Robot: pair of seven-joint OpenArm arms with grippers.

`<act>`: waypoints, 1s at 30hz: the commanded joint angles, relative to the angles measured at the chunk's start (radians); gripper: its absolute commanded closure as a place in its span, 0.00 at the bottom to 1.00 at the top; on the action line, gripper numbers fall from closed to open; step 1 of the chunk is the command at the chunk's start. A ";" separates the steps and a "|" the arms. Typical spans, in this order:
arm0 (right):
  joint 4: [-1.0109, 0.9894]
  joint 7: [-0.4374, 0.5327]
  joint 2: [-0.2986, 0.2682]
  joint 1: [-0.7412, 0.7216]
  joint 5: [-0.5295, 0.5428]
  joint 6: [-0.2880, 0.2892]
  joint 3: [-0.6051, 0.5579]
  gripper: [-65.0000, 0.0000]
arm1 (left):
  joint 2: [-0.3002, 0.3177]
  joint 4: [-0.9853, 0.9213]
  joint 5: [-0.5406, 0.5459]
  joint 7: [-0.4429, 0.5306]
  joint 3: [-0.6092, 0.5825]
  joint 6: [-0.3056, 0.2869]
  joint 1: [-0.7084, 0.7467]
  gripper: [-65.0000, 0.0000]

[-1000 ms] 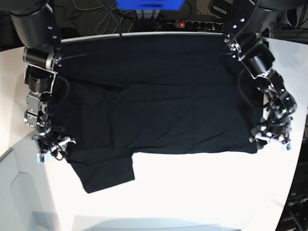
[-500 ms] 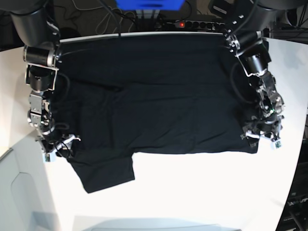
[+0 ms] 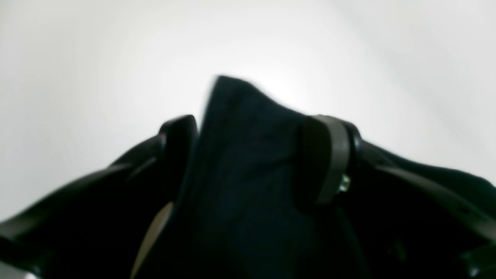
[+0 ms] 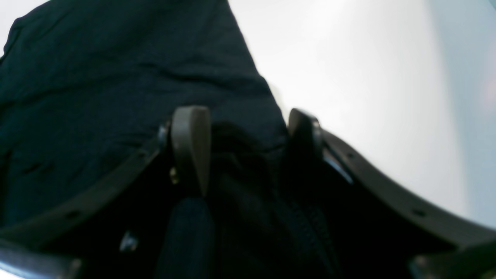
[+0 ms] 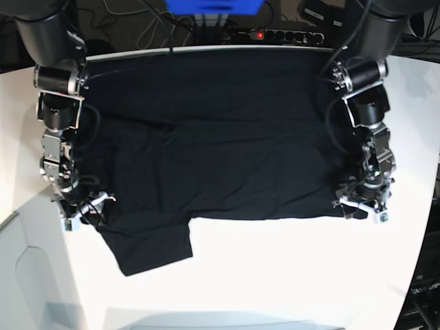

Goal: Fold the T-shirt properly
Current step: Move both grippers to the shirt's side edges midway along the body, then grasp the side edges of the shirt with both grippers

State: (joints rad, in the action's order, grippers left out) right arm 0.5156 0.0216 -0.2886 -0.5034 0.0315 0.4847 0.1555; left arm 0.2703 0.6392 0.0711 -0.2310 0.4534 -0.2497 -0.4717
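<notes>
The black T-shirt (image 5: pixel 220 137) lies spread over the white table (image 5: pixel 289 275), with one sleeve (image 5: pixel 148 247) sticking out at the near left. My left gripper (image 5: pixel 361 205) is at the shirt's near right corner. In the left wrist view its jaws (image 3: pixel 248 131) are part open around a raised fold of the black cloth (image 3: pixel 240 174). My right gripper (image 5: pixel 82 207) is at the shirt's left edge, just above the sleeve. In the right wrist view its jaws (image 4: pixel 248 124) are open over the black cloth (image 4: pixel 116 77). No tag or label shows.
A power strip (image 5: pixel 275 34) with cables and a blue object (image 5: pixel 213 5) lie behind the table's far edge. The shirt's far edge reaches that table edge. The table's rounded left edge (image 5: pixel 14 216) is close to my right gripper.
My left gripper has moved inward, toward the view's left, and the shirt's near right corner has stayed in place. My right gripper has shifted slightly inward.
</notes>
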 commanded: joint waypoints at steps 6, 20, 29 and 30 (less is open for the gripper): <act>-0.008 -0.094 -0.002 0.015 -0.031 0.010 -0.006 0.50 | 0.016 -0.025 0.005 0.014 -0.006 -0.003 -0.031 0.37; -0.008 -0.101 -0.002 0.016 -0.031 0.010 -0.006 0.89 | 0.030 -0.112 0.006 0.009 -0.006 -0.003 -0.042 1.00; 0.084 -0.094 -0.005 0.039 -0.028 0.010 0.003 1.00 | 0.027 0.089 0.014 -0.055 0.000 -0.003 0.020 1.00; 0.133 -0.094 -0.005 0.059 -0.026 0.010 0.003 1.00 | 0.025 0.136 0.014 -0.080 0.000 -0.003 0.034 1.00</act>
State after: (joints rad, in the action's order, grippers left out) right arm 0.6525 -0.0471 -0.2840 -0.4358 0.0196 0.4854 0.1596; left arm 0.2768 0.7620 0.0803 -0.3386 0.4507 -0.2539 -0.4046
